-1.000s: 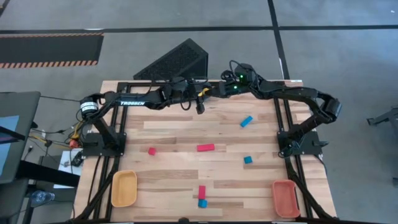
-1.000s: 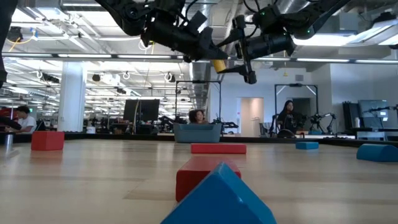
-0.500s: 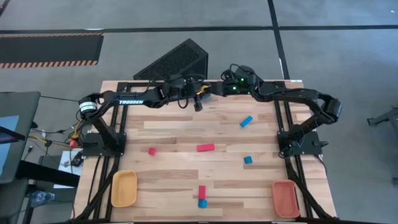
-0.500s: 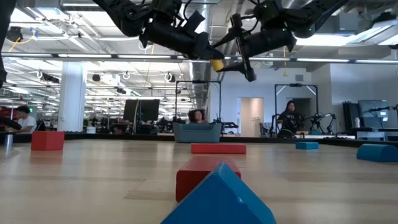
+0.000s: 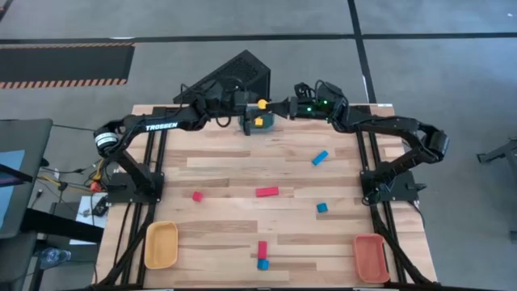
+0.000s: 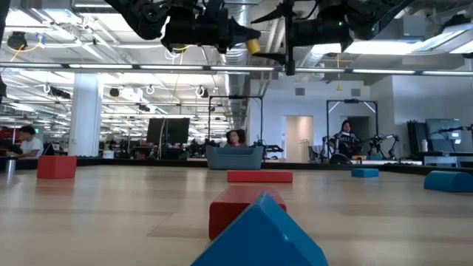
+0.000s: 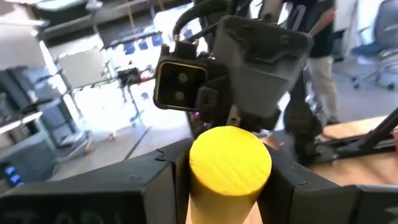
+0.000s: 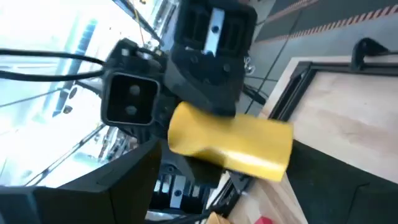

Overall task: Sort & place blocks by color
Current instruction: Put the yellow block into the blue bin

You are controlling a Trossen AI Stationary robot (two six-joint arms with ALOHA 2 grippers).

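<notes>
Two grippers meet nose to nose in mid-air above the far edge of the wooden surface (image 5: 242, 174), well clear of it. The left gripper (image 5: 252, 106) holds a yellow block (image 7: 230, 163), a short rounded bar, clamped between its two fingers. The right gripper (image 5: 276, 106) faces it from the opposite side, just beside the block. Its fingers (image 8: 127, 183) are spread wide on either side of the bar and do not appear to touch it.

In the right wrist view the bar's long axis lies across the gap between the right fingers. They are opening wider, not closing on it. Directly below the meeting point sits a teal tray (image 5: 247, 125) at the far edge. A second yellow patch shows there, but what it is cannot be told.

The yellow tray (image 5: 161, 244) sits at the near corner on the left arm's side, well apart from the held block. An orange-red tray (image 5: 371, 257) sits at the near corner on the right arm's side. Loose on the surface are two red blocks (image 5: 197, 196) and a red bar (image 5: 266, 191). Three blue blocks (image 5: 321, 158) lie there too, one touching a red block near the front edge.
</notes>
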